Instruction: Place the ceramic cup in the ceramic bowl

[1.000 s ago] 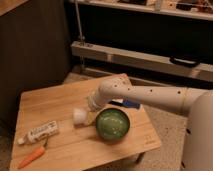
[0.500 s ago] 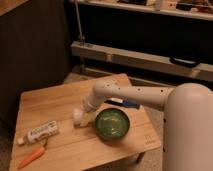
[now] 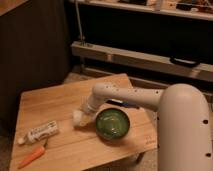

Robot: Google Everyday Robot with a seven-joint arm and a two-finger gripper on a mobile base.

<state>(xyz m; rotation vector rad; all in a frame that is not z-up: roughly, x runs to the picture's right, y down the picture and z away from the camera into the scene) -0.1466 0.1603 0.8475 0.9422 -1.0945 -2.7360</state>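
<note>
Wooden table [image 3: 60, 102]: hand [image 3: 83, 113] at ceramic cup [image 3: 78, 119] (grip unclear), just beside ceramic bowl [image 3: 113, 125]

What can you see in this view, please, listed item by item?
ceramic cup: one, white, on the table just picture-left of the bowl, at the gripper
ceramic bowl: one, green inside with a dark rim, on the table's front right part, nothing in it
toothpaste tube: one, white with a printed label, lying near the table's front left
carrot: one, orange, lying at the front left corner, in front of the tube
table: one, light wood, centre of the view
metal beam: one, grey, running behind the table
arm: one, white, reaching from the right across the table behind the bowl
gripper: one, white, low over the table at the cup
</note>
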